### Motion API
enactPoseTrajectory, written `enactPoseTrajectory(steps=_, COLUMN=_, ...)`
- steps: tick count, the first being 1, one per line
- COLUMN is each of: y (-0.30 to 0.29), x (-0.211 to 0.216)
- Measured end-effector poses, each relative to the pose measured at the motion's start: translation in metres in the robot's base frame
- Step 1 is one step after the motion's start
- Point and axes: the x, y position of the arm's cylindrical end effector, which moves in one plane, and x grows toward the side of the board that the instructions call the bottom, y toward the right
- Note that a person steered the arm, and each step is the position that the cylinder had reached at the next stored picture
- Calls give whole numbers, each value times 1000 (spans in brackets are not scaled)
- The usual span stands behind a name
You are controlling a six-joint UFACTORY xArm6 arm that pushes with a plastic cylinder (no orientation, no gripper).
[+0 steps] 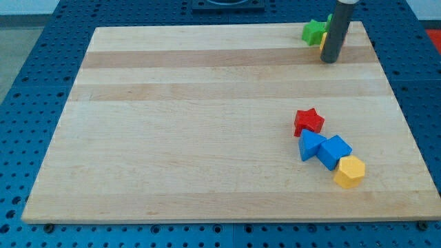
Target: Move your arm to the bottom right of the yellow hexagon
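The yellow hexagon [349,171] lies near the board's bottom right, touching a blue cube [335,151]. A second blue block [310,145] sits just left of the cube, and a red star [309,121] lies above it. My tip [330,60] is far off at the view's top right, well above the yellow hexagon. The rod stands next to a green star [313,32] and hides most of a small yellow-orange block [322,42] behind it.
The wooden board [207,124] rests on a blue perforated table [27,83]. The rod's upper part leaves the view at the top edge.
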Motion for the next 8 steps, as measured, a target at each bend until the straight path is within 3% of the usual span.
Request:
enactPoseTrajectory(steps=2, y=3, x=73)
enactPoseTrajectory(steps=6, y=30, x=269)
enactPoseTrajectory(steps=8, y=-33, x=294)
